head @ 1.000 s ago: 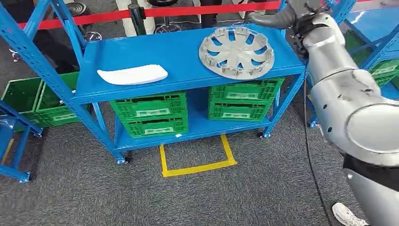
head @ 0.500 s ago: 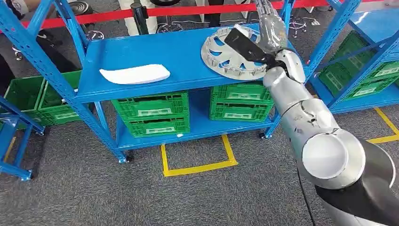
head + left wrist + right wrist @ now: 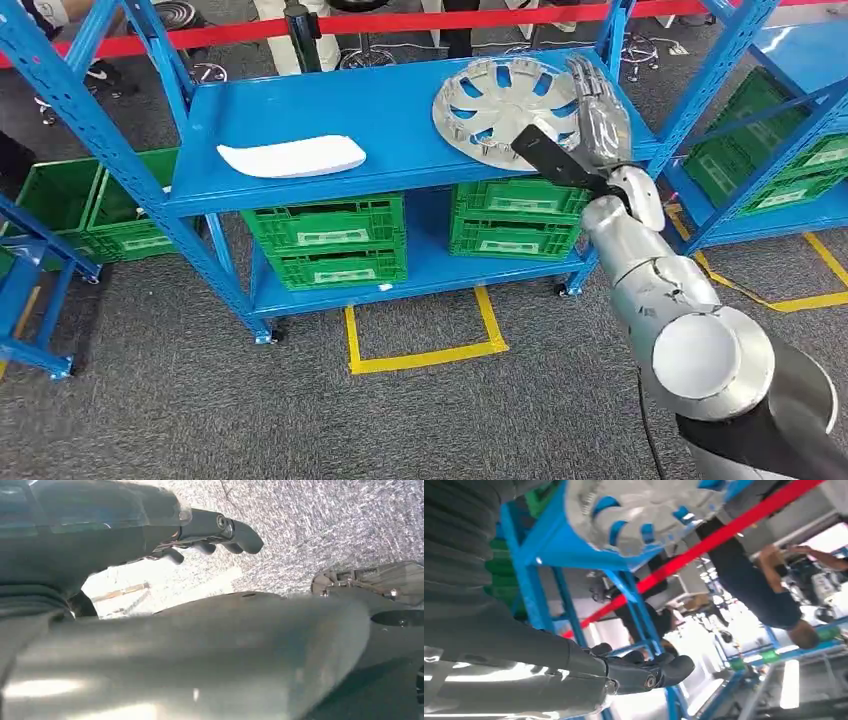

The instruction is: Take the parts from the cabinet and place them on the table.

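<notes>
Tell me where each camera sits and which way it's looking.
Head view: high on the body, looking down at the blue shelf rack holding a hubcap and a white part; right arm and right robot hand show.
Left wrist view: behind the left robot hand, facing grey carpet.
Right wrist view: behind the right robot hand, looking up past the rack.
Shared: head and right wrist views both show the hubcap.

I can read no text, number or brand anywhere. The green crates (image 3: 325,240) under the top board of the blue shelf rack (image 3: 300,190) each carry a pale label panel on the front, but the print on them is too small for me to make out. The yellow tape square (image 3: 425,335) on the floor in front of the rack is a plain outline with no writing.
</notes>
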`<state>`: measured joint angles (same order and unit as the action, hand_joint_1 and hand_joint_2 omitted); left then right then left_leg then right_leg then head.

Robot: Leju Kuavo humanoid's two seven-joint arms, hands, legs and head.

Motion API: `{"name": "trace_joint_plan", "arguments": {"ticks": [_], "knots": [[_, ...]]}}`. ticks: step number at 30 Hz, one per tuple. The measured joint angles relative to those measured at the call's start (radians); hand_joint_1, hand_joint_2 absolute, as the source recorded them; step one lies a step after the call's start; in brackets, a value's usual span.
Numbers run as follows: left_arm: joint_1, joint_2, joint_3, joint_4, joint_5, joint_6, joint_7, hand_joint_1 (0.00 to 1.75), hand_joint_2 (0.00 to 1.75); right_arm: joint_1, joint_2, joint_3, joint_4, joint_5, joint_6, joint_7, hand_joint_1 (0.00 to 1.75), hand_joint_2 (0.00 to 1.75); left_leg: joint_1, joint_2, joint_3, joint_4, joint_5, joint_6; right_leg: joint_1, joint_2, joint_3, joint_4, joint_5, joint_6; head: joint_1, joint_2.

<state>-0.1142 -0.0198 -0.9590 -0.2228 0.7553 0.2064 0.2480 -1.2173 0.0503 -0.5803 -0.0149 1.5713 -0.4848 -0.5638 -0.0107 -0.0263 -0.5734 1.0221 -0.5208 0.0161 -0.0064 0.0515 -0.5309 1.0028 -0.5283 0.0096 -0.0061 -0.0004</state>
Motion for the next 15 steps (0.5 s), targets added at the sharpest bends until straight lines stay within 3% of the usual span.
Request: {"name": "trace_joint_plan", "arguments": {"ticks": [1, 7, 15], "knots": [[0.000, 0.000, 0.000, 0.000, 0.000, 0.000, -0.003, 0.00, 0.00, 0.003, -0.005, -0.010, 0.000, 0.000, 0.011, 0.000, 0.00, 1.75, 0.000, 0.000, 0.000, 0.000, 0.000, 0.000, 0.000, 0.000, 0.000, 0.000, 0.000, 0.000, 0.000, 0.000], [0.000, 0.000, 0.000, 0.001, 0.000, -0.010, -0.031, 0.00, 0.00, 0.020, -0.021, -0.043, 0.000, 0.000, 0.063, 0.005, 0.00, 1.75, 0.000, 0.003, 0.000, 0.000, 0.000, 0.000, 0.000, 0.000, 0.000, 0.000, 0.000, 0.000, 0.000, 0.000], [0.000, 0.000, 0.000, 0.001, 0.000, -0.021, -0.031, 0.00, 0.00, 0.025, -0.027, -0.062, 0.000, 0.000, 0.075, 0.005, 0.00, 1.75, 0.000, 0.007, 0.000, 0.000, 0.000, 0.000, 0.000, 0.001, 0.000, 0.000, 0.000, 0.000, 0.000, 0.000]]}}
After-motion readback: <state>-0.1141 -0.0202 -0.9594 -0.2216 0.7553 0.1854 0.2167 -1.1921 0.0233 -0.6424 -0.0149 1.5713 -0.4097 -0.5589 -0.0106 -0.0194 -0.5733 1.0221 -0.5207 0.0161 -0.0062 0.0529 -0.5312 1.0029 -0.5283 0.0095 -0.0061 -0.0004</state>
